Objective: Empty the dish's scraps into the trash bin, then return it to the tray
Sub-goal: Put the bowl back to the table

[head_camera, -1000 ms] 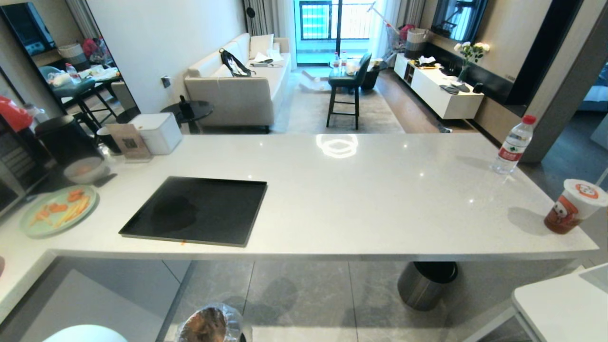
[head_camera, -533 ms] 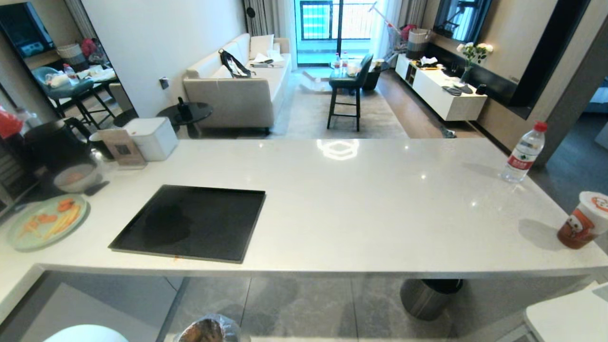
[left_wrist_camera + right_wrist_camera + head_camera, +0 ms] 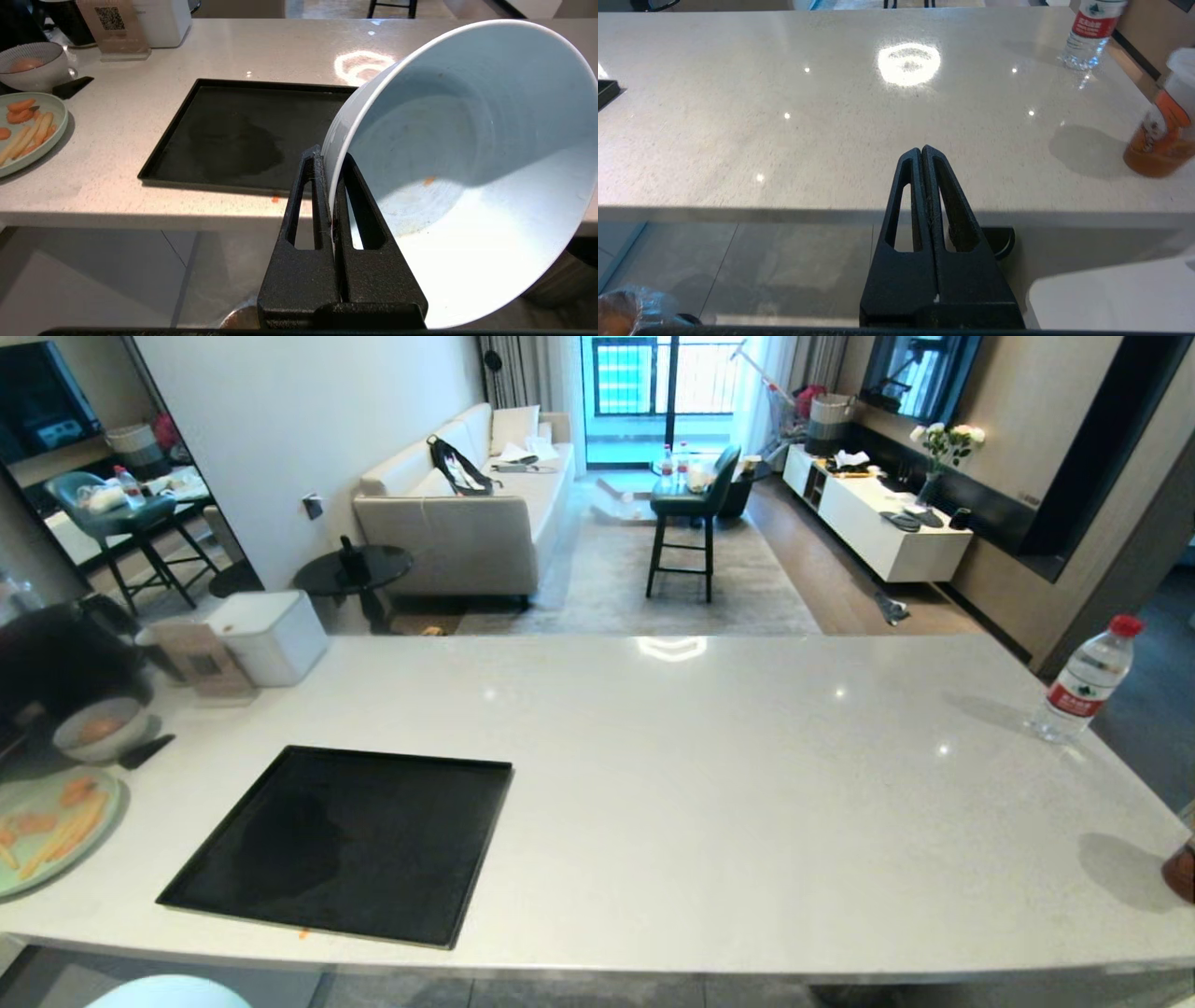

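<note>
The camera and both tools have shifted; left tool [image 3: 332,186] pinches the emptied dish [image 3: 467,172] tilted, short of the tray [image 3: 243,135]; right tool [image 3: 923,161] shut, empty.

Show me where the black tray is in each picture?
Head view: the black tray lies on the counter, low and left.
Left wrist view: the tray sits mid-picture, behind the held dish.
Right wrist view: only its corner shows, at the edge.
Shared landmark: the water bottle, absent from the left wrist view.
</note>
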Controlling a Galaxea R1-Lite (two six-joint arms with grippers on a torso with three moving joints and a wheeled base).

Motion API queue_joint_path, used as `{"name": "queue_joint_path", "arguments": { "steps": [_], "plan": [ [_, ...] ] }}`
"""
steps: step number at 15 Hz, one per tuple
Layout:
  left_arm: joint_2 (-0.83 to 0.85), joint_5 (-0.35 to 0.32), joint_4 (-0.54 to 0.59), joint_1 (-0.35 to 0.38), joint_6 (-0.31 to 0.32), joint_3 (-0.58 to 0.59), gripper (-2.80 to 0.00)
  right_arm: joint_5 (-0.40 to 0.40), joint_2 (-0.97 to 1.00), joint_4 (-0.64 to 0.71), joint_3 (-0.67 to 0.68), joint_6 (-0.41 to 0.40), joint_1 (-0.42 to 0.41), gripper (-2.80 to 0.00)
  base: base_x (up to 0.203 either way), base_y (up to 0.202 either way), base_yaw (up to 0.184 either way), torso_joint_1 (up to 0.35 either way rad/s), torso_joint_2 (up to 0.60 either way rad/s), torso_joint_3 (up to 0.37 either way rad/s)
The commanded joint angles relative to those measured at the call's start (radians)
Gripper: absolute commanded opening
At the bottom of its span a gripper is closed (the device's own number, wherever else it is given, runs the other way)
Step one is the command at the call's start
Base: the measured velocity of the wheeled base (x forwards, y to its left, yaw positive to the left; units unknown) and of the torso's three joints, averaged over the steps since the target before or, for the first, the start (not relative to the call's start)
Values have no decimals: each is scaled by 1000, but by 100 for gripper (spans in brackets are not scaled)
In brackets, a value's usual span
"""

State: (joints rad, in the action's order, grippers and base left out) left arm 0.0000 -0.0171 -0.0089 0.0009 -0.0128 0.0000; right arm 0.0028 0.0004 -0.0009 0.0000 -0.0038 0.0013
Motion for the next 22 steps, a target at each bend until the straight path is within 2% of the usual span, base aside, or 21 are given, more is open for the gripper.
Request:
{"name": "queue_joint_path", "arguments": {
  "steps": [1,6,22],
  "plan": [
    [2,0,0,1,0,0,-280,0,0,-1,0,-1,0,-280,198,0,0,4,2,2],
    [2,2,0,1,-1,0,-280,0,0,-1,0,-1,0,-280,158,0,2,4,2,0],
    [9,12,15,1,-13,-5,-280,0,0,-1,0,-1,0,-280,0,0,0,0,0,0]
  ]
}}
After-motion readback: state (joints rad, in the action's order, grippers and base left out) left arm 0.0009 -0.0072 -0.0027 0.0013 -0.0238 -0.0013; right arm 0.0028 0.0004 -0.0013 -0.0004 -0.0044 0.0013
